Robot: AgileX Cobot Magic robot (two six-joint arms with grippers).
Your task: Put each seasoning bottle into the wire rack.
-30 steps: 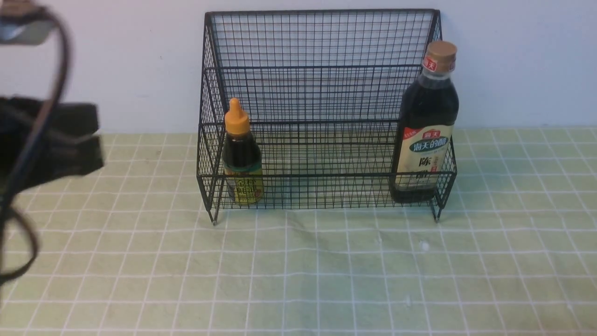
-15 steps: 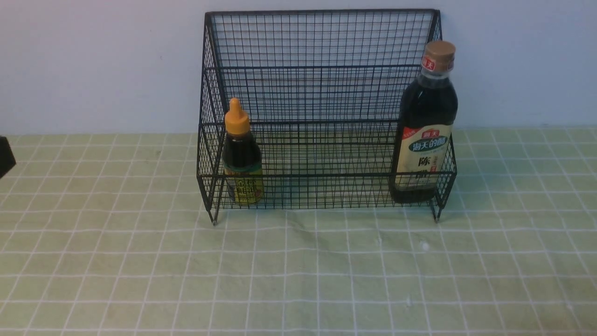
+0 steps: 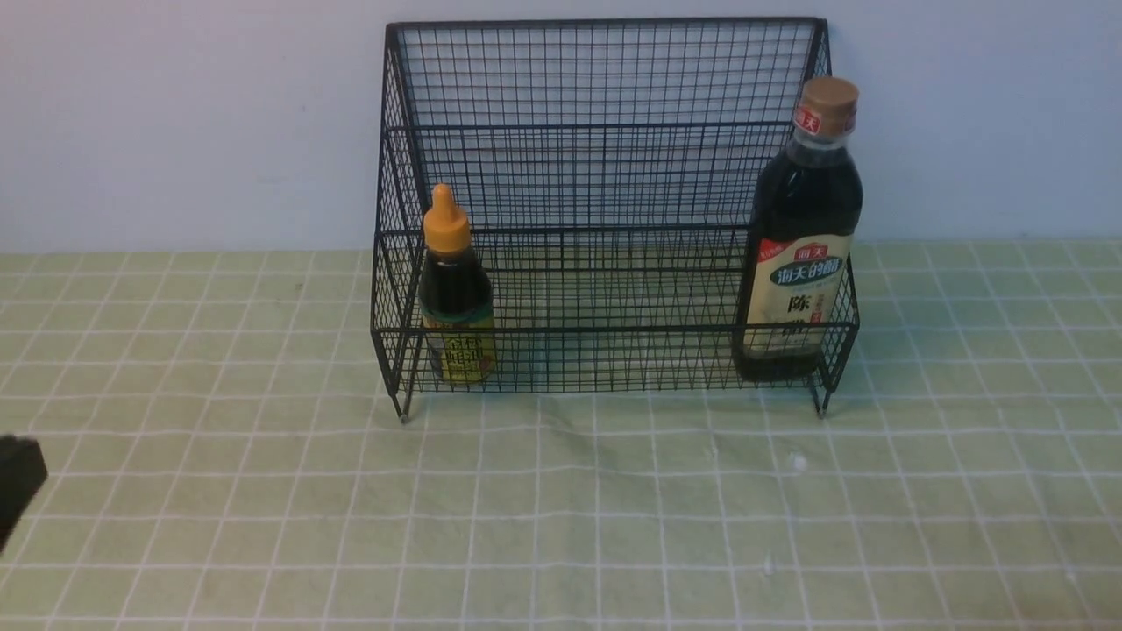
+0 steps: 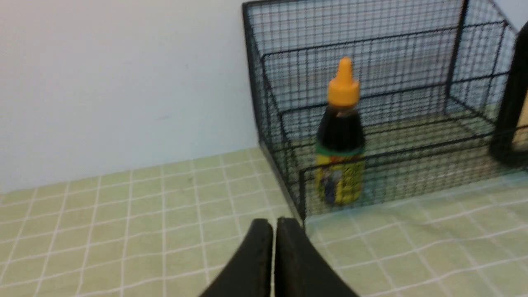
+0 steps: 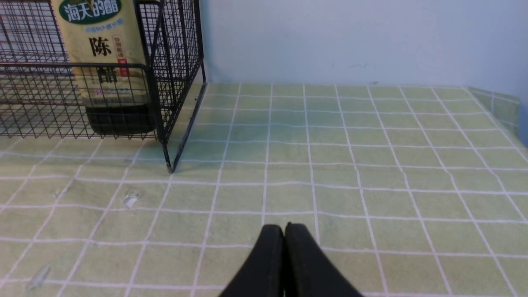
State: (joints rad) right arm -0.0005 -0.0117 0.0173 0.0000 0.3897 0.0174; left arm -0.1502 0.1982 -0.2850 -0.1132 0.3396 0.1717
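The black wire rack [image 3: 605, 175] stands at the back against the wall. The small bottle with orange pointed cap [image 3: 454, 294] stands upright inside its left end; it also shows in the left wrist view [image 4: 340, 140]. The tall bottle with tan cap and cream label [image 3: 802, 237] stands upright inside the right end, and its lower part shows in the right wrist view [image 5: 108, 66]. My left gripper [image 4: 274, 225] is shut and empty, high over the cloth in front of the rack's left corner. My right gripper [image 5: 284, 229] is shut and empty over the cloth right of the rack.
A green checked cloth [image 3: 561, 517] covers the table up to a pale wall. A black part of my left arm [image 3: 17, 486] shows at the far left edge. Small white specks [image 3: 796, 459] lie on the cloth in front of the rack.
My left arm has drawn back out of the front view to the left and down; only a small black corner remains at the edge. The bottles and rack have not moved.
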